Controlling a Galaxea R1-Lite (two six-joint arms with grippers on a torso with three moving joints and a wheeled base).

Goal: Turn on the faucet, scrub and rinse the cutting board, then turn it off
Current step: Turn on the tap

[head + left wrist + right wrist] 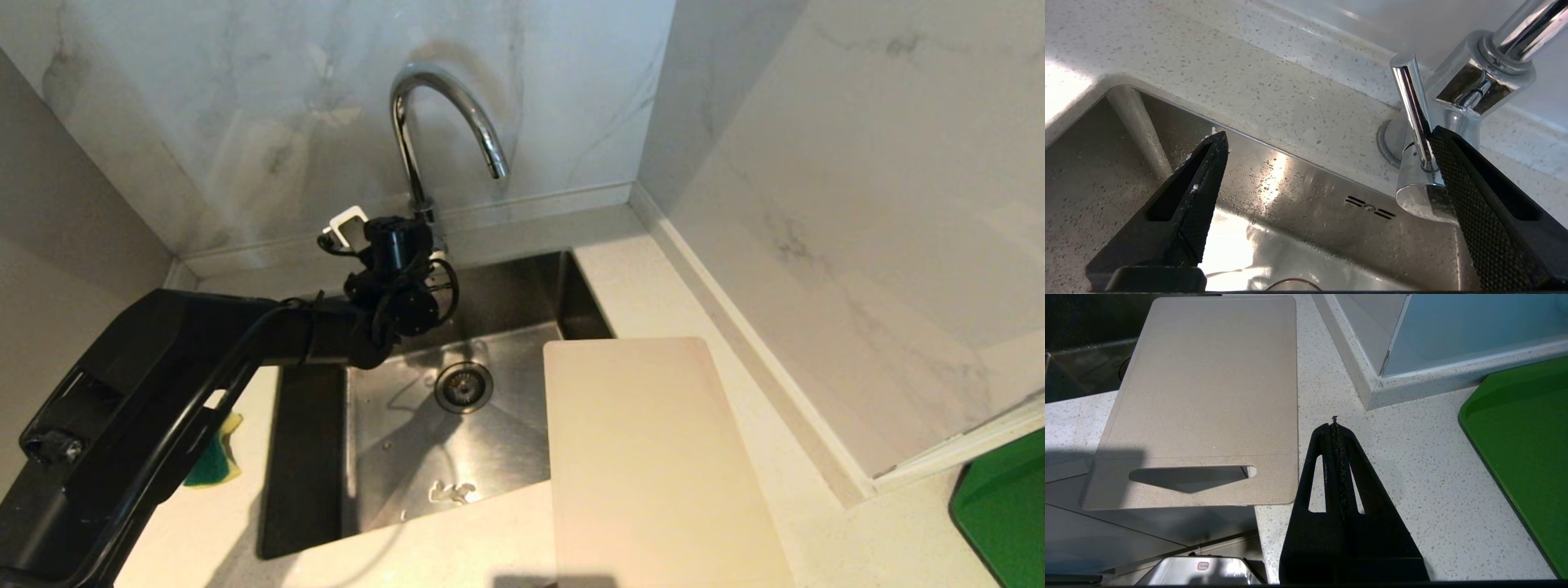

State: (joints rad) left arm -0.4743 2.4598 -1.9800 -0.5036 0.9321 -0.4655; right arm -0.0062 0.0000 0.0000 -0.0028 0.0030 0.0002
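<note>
The chrome faucet (445, 106) rises behind the sink, and no water shows at its spout. My left gripper (433, 253) reaches over the sink's back edge to the faucet base. In the left wrist view it (1329, 132) stands wide open. The thin lever (1412, 106) sticks up just inside one finger (1457, 183), touching it or nearly so. The cream cutting board (645, 457) lies on the counter right of the sink, one corner over the basin. My right gripper (1334, 422) is shut and empty, hanging beside the board's (1208, 384) slotted end.
A green-and-yellow sponge (214, 461) lies on the counter left of the sink, partly under my left arm. The steel sink (392, 457) has a round drain (464, 386). A green tray (1004, 506) sits at the far right. Marble walls close in behind and to the right.
</note>
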